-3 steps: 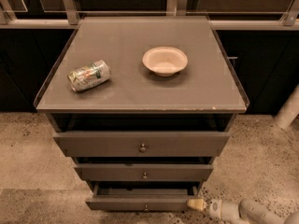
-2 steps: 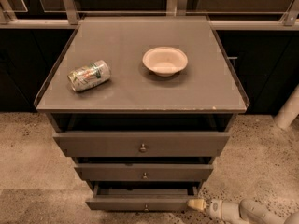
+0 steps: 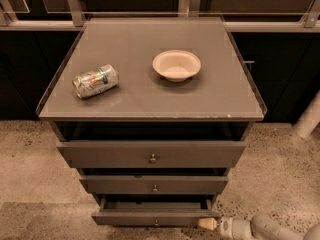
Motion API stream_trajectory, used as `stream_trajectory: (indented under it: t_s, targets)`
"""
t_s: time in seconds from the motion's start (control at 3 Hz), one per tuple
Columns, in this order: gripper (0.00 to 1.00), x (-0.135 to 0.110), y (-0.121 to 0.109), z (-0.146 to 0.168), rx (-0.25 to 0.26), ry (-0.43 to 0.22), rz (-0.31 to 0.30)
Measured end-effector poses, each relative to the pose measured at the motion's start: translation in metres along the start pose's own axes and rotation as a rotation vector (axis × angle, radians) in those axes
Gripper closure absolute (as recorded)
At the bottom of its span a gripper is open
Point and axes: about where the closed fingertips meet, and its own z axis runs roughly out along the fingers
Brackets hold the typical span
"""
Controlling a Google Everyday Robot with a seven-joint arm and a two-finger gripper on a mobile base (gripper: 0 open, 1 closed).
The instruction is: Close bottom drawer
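The bottom drawer [image 3: 150,218] is the lowest and narrowest of three grey-brown drawer fronts, with a tiny round knob [image 3: 157,223]. It stands pulled out a little, with a dark gap showing above its front. My gripper [image 3: 206,224] comes in from the lower right on a pale arm [image 3: 265,229]. Its tip rests at the drawer front's right end. Above it are the middle drawer [image 3: 154,185] and the top drawer [image 3: 152,154].
A crushed can [image 3: 95,81] lies on the left of the cabinet top [image 3: 150,99]. A pale bowl [image 3: 176,65] stands at the centre right. Speckled floor [image 3: 35,174] lies around the cabinet. A white post [image 3: 309,116] stands at the right edge.
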Motion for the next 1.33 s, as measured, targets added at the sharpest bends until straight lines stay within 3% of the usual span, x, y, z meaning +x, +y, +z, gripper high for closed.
stream_trajectory:
  t_s: [0.67,1.33]
  targets:
    - [1.00,-0.009,0.000,0.027,0.035,-0.045,-0.093]
    - [1.00,-0.040,0.004,0.049,0.044,-0.124,-0.144]
